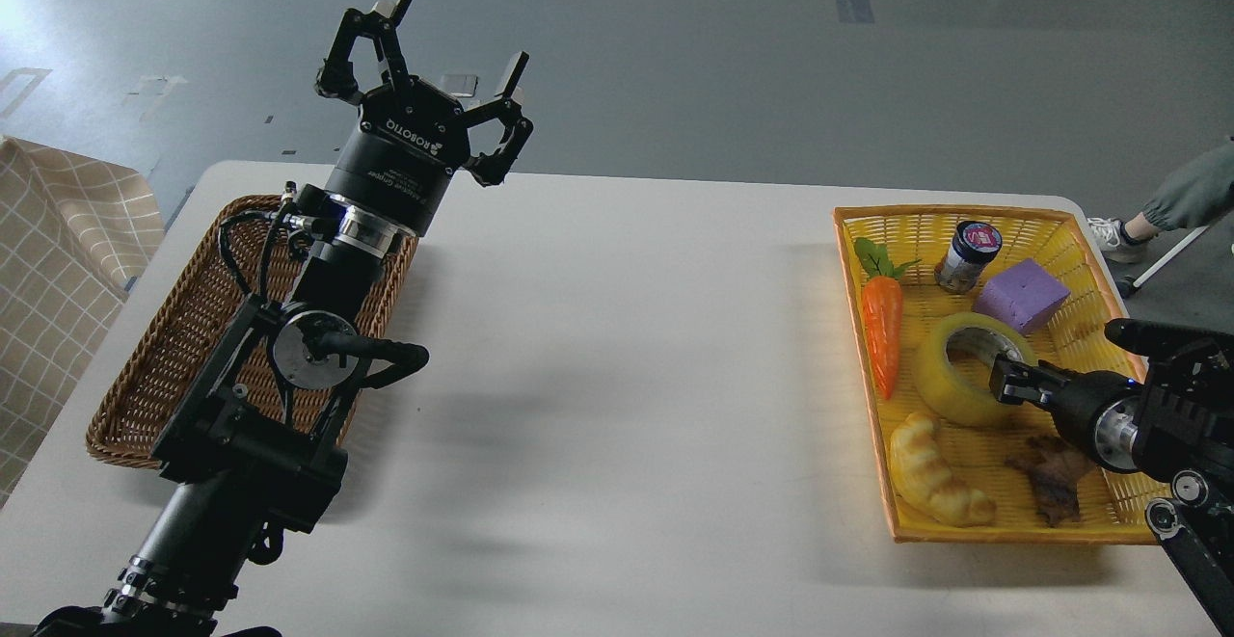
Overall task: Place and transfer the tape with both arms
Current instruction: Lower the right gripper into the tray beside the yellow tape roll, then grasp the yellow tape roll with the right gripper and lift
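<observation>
Two baskets sit on the white table [617, 348]: a brown wicker basket [164, 367] at the left of the frame and a yellow basket [964, 223] at the right. The tape [940, 377] lies in the yellow basket, near its middle, with a toy carrot [882, 333] just to its left, a purple block [1022, 295] above it, a small jar [967, 256] further up, and a bread-like toy [935, 473] below.

From the right edge the right gripper [1007, 379] reaches in at the roll's core; it is seen end-on and dark, so whether its jaws are apart or closed on the rim cannot be told. Raised over the brown basket in the upper left, the left gripper [424, 68] is empty, its fingers spread wide.

Judging by this, the step in hand is securing the tape. A good grasp would pinch the roll's wall, one finger inside the core and one outside, squarely, not at an edge. The lift should go straight up, clear of the carrot and block, before swinging toward the centre, where the left arm can receive it.
</observation>
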`<state>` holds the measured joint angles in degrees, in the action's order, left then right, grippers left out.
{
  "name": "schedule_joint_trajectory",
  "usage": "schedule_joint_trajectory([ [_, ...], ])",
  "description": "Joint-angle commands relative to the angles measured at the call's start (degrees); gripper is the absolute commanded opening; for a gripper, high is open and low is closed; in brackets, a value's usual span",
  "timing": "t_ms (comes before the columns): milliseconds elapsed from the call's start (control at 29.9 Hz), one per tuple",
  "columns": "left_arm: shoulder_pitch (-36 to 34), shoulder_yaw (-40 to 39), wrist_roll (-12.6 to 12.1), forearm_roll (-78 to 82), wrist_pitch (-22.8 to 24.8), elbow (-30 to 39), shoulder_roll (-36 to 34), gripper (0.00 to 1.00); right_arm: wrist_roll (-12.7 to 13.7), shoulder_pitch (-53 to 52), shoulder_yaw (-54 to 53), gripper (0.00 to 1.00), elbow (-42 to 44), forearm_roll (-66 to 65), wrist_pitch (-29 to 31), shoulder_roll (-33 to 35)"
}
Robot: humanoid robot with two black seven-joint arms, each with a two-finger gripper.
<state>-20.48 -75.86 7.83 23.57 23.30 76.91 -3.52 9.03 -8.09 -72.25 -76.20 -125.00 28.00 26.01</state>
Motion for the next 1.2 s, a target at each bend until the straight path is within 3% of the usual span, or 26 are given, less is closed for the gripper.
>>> schedule_joint_trajectory([
  [0, 0.0, -0.1, 0.1, 0.0, 0.0, 0.0, 0.0, 0.98, 0.0, 0.0, -0.2, 0.26, 0.0, 0.0, 0.0, -0.4],
  [200, 0.0, -0.3, 0.2, 0.1, 0.0, 0.0, 0.0, 0.98, -0.1, -0.1, -0.3, 0.09, -0.2, 0.0, 0.0, -1.6],
  [334, 0.0, -0.3, 0.2, 0.1, 0.0, 0.0, -0.3, 0.98, -0.2, -0.2, -0.7, 0.04, -0.3, 0.0, 0.0, -1.7],
  [935, 1.0, -0.4, 0.3, 0.0, 0.2, 0.0, 0.0, 0.98, -0.8, 0.1, -7.2, 0.04, -6.1, 4.9, 0.0, 0.7],
  [1169, 1.4, -0.4, 0.3, 0.0, 0.2, 0.0, 0.1, 0.98, -0.7, -5.3, -6.9, 0.04, -9.1, 5.0, 0.0, -0.3],
])
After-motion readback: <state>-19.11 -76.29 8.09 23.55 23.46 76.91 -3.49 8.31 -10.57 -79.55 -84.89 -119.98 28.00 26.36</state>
